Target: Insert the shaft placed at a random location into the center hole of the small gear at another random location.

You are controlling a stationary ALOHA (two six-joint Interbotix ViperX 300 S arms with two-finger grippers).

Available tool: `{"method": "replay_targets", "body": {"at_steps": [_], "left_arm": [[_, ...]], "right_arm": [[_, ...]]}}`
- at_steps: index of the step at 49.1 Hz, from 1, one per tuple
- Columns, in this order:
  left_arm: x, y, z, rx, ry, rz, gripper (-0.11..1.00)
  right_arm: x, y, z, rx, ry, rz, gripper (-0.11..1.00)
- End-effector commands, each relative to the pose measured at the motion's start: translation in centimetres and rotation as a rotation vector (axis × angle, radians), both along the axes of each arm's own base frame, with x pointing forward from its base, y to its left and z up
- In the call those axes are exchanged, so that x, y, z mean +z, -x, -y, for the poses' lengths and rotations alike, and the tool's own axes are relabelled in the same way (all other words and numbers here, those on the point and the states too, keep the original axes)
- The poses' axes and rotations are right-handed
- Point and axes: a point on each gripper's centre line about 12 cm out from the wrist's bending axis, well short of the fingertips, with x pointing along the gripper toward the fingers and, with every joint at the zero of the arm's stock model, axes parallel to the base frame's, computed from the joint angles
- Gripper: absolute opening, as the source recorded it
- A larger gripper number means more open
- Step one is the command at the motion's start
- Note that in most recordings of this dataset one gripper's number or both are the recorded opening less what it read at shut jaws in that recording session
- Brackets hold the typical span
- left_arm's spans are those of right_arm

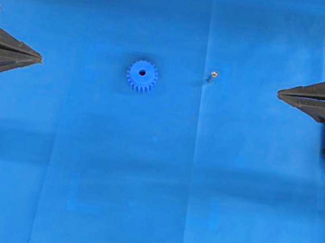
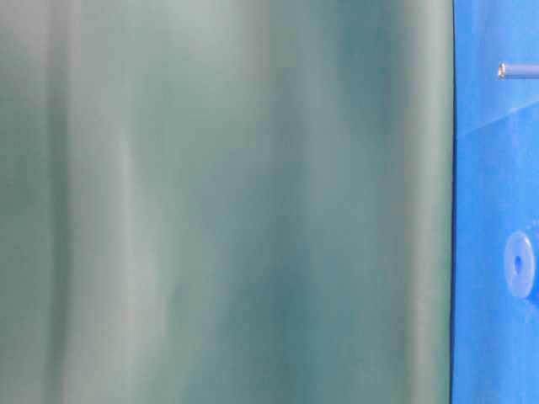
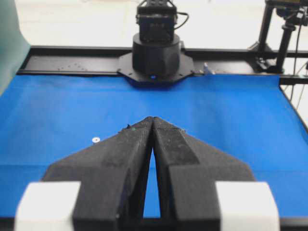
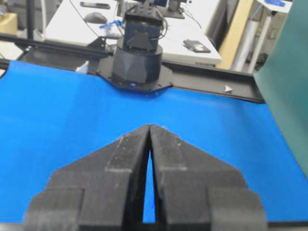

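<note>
One toothed blue plastic small gear (image 1: 142, 76) beside shiny metal shaft (image 1: 213, 75).

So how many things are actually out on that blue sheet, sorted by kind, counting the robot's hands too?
Blue gear: 1
Metal shaft: 1
Black robot hands, left hand and right hand, both shut and empty: 2
Total: 4

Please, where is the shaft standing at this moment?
In the overhead view the shaft stands on the blue surface, right of centre, apart from the small gear on its left.
</note>
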Motion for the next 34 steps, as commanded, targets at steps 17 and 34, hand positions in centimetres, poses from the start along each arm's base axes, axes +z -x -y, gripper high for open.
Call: {"method": "replay_targets", "body": {"at_steps": [17, 34], "left_arm": [[0.6, 0.2, 0.1, -0.005, 0.005, 0.009, 0.02], [0.2, 0.3, 0.1, -0.004, 0.003, 0.0, 0.02]], "right_arm": [[1.0, -0.7, 0.0, 0.002, -0.005, -0.044, -0.06], [-0.8, -2.3, 0.6, -0.026, -0.011, -0.058, -0.05]]}}
